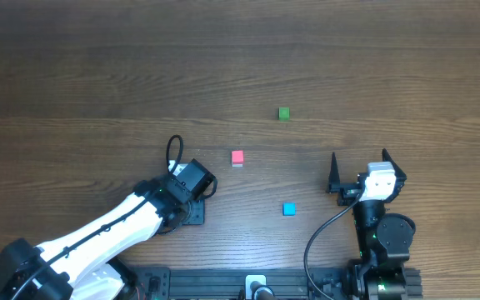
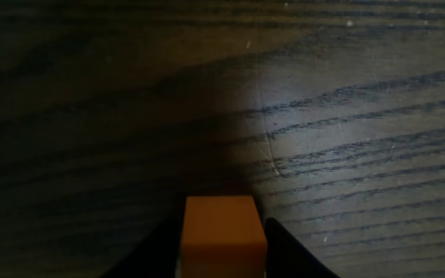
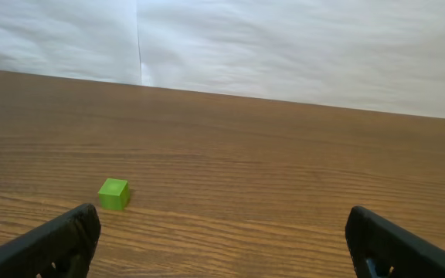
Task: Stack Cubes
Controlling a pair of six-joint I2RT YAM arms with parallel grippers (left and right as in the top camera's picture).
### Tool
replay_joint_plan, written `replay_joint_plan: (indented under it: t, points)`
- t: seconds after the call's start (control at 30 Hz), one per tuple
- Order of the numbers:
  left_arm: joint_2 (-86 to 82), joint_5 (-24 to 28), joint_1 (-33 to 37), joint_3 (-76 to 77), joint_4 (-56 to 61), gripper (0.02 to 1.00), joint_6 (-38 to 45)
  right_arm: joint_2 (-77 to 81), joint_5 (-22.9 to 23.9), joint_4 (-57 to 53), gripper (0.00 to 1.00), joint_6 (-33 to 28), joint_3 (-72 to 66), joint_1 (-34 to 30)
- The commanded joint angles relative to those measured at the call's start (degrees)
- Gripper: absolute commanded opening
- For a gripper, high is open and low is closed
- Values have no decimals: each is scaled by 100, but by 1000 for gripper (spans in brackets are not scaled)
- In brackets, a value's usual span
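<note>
And we're under way, but only just: only one cube on this bench (image 1: 98,83) sits on another, so by my reading most of the stacking is yet to be done. The left hand (image 1: 200,182) is low over the wood with its fingers pinching an orange cube (image 2: 222,228), squarely between them, and whether the cube is clear of the surface or resting on it I can't tell. Just ahead of that hand, a little toward the other arm's side, the pink cube (image 1: 237,157) stands on a grey one, and it looks the likeliest base for the orange one. The right hand (image 1: 360,162) hangs with its fingers spread wide and nothing between them. Out in front of it, well apart and off to its left finger's side, is the green cube (image 3: 114,193). The blue cube (image 1: 288,209) lies between the two hands, nearer the right one and slightly behind its fingertips. So the tally as I judge it: one cube gripped, one placed, and two waiting loose. What's left is carrying the orange one over a base, setting it down square, then bringing in the others one by one.
</note>
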Motion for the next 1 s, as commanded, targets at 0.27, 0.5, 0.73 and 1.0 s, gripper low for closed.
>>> replay_joint_plan:
  t: [0.27,0.5,0.73,1.0]
  points:
    - [50,-87,-11,103,20,255,20,-35,13,-2,993,-24,-37,11]
    - [66,-103,-9,227,20,163,-26,-35,13,-2,991,-24,-37,11]
    - [855,-105,44,1967,-756,38,-24,-35,13,-2,993,-24,-37,11]
    - [2070,-103,37,4120,-1576,40,-87,-35,13,-2,993,-24,-37,11]
